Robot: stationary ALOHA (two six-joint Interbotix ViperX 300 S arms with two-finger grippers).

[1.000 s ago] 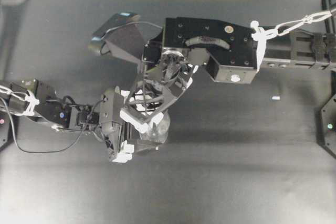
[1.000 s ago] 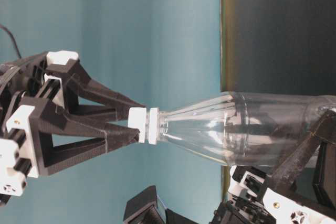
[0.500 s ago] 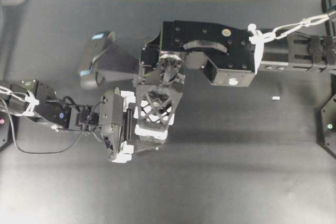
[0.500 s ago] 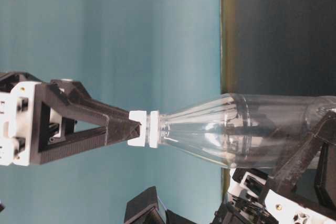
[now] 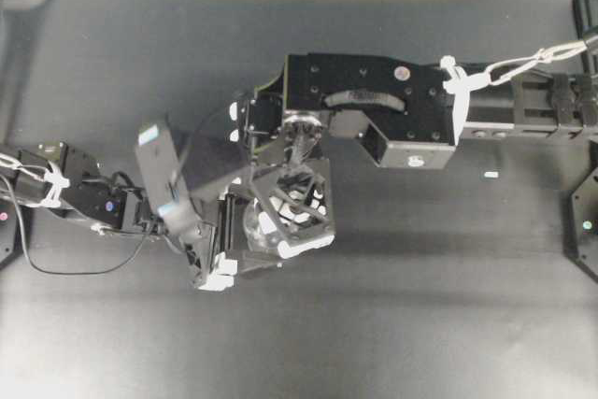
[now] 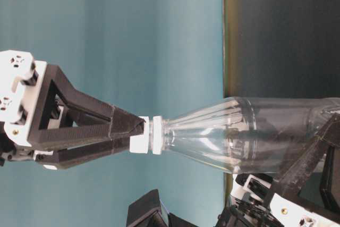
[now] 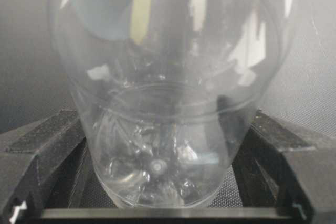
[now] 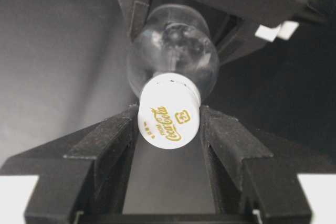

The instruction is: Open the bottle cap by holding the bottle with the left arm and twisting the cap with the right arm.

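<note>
While the left pincer (image 7: pixel 163 203) clamps the clear bottle (image 6: pixel 244 134) low on its body, one finger on each side, the bottle stands upright on the dark bench (image 5: pixel 439 306) near its middle. From above, the right pincer (image 8: pixel 169 129) pinches the white cap (image 8: pixel 169 111) between its two pads. Judging by this, the twisting step is in hand and the cap still sits on the neck. Next, the right wrist likely needs a further turn with firm pressure, then a re-grip if it runs out of travel, with the bottle held fast.
</note>
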